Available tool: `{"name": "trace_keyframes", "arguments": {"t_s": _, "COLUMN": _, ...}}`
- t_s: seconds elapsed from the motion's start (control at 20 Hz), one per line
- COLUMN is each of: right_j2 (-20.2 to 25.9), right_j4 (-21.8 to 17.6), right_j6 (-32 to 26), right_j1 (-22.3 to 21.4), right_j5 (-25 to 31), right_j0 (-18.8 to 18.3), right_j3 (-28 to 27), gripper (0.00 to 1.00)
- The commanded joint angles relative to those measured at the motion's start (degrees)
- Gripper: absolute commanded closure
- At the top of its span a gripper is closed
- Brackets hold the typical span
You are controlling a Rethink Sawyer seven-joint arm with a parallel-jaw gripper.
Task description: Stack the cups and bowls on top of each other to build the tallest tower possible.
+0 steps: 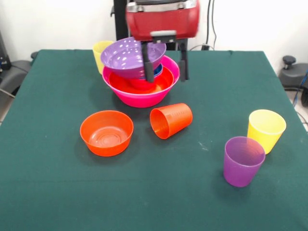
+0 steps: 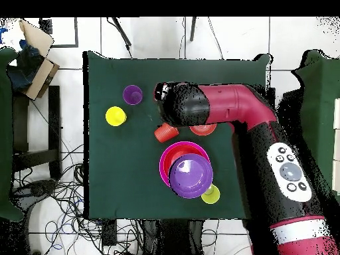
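Note:
The tower is a big pink bowl [image 1: 139, 98] holding a wide orange bowl [image 1: 137, 84], with a sliver of blue bowl [image 1: 158, 71]. The wide purple bowl [image 1: 127, 55] lies tilted on top; it also shows in the overhead view [image 2: 191, 175]. My gripper [image 1: 165, 67] hangs high in front of the pile, open, with one finger [image 1: 148, 67] in front of the purple bowl's rim and the other [image 1: 183, 62] outside the pink rim. A small orange bowl [image 1: 106, 132] stands in front. An orange cup [image 1: 171, 120] lies on its side. A purple cup [image 1: 243, 161] and a yellow cup [image 1: 265, 130] stand upright. The magenta bowl is visible.
A second yellow cup [image 1: 100, 53] stands behind the tower, close to the purple bowl. The green tablecloth [image 1: 48, 192] covers the table. In the overhead view the arm [image 2: 232, 109] covers part of the small orange bowl [image 2: 203, 129]. Boxes [image 2: 33, 60] and cables lie off the table.

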Motion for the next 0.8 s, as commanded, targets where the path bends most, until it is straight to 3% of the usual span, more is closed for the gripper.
{"name": "trace_keyframes", "arguments": {"t_s": 0.05, "right_j2": 0.1, "right_j4": -4.0, "right_j6": -6.2, "right_j1": 2.2, "right_j5": 3.1, "right_j0": 3.7, "right_j3": 1.9, "gripper": 0.0}}
{"name": "trace_keyframes", "arguments": {"t_s": 0.8, "right_j2": -0.5, "right_j4": -4.8, "right_j6": -7.0, "right_j1": 5.4, "right_j5": 0.9, "right_j0": 4.1, "right_j3": 0.0, "gripper": 0.0}}
